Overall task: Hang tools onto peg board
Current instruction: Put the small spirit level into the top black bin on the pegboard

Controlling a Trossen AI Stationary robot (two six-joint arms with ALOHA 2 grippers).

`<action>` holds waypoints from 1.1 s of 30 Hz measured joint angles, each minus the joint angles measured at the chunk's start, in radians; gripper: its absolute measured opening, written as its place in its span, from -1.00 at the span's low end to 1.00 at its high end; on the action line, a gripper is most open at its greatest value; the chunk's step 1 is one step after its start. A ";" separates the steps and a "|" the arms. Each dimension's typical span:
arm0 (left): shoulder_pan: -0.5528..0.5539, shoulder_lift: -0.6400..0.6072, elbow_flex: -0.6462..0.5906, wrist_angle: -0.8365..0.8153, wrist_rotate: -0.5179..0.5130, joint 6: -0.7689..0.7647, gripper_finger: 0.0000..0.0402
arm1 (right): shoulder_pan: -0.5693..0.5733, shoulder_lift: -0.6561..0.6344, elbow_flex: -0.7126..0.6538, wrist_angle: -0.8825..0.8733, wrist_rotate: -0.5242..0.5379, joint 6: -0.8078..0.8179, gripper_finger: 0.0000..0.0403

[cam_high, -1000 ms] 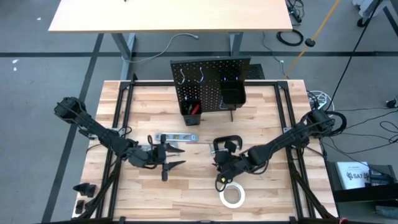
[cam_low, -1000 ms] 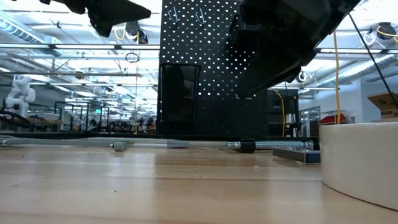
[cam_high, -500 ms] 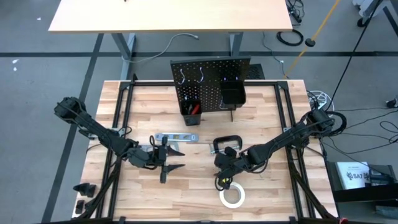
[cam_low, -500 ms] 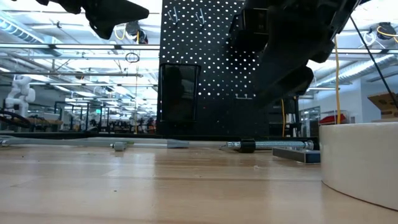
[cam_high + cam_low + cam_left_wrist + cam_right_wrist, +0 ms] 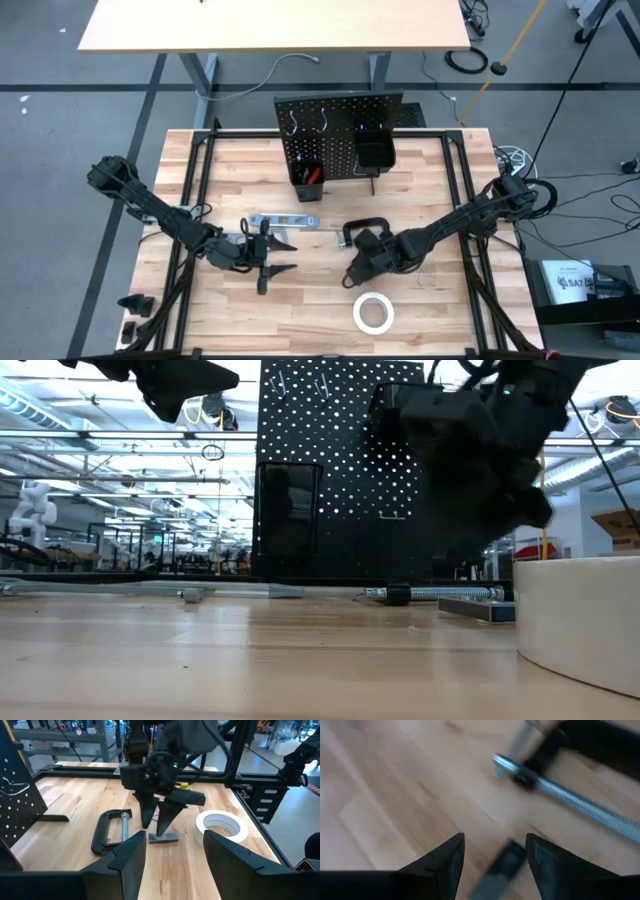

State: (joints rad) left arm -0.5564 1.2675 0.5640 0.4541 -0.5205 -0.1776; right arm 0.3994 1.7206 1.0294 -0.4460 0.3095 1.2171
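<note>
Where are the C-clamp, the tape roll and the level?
C-clamp (image 5: 106, 831): left wrist view, on its black frame.
Tape roll (image 5: 373, 314): high view, on its white ring.
Level (image 5: 283, 220): high view, on its silver body.

No readable text, label, brand or number anywhere in these views, except the print on the box at the lower right of the high view.

Black perforated peg board (image 5: 338, 135), black C-clamp (image 5: 110, 830), white tape roll (image 5: 373, 313), tan wood-grain tabletop (image 5: 300, 300)

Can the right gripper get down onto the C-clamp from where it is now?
Probably yes. The right gripper hangs open just above the table, beside the black C-clamp, with only a small grey piece under its tips.
</note>
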 joint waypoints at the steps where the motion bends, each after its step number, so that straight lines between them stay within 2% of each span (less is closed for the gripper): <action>1: 0.000 0.000 0.000 0.000 0.000 0.000 0.01 | 0.003 0.000 0.000 -0.017 -0.002 0.030 0.01; 5: 0.000 0.000 0.000 0.000 0.000 0.000 0.01 | 0.019 0.000 0.000 -0.028 -0.005 0.080 0.01; 16: 0.000 0.000 0.000 0.000 -0.002 0.001 0.01 | 0.044 0.004 0.000 -0.032 -0.031 0.080 0.01; 26: 0.000 0.000 0.000 -0.001 -0.003 0.000 0.01 | 0.026 0.133 0.003 0.008 -0.071 0.133 0.01; 30: 0.000 0.000 0.000 -0.001 -0.003 0.000 0.01 | 0.026 0.148 0.006 -0.006 -0.074 0.140 0.00; 33: 0.000 0.000 0.000 -0.001 -0.003 0.001 0.01 | 0.025 0.143 0.006 -0.035 -0.078 0.141 -0.08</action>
State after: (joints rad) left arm -0.5560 1.2675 0.5640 0.4531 -0.5240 -0.1768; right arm 0.4248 1.8641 1.0354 -0.4811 0.2316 1.3582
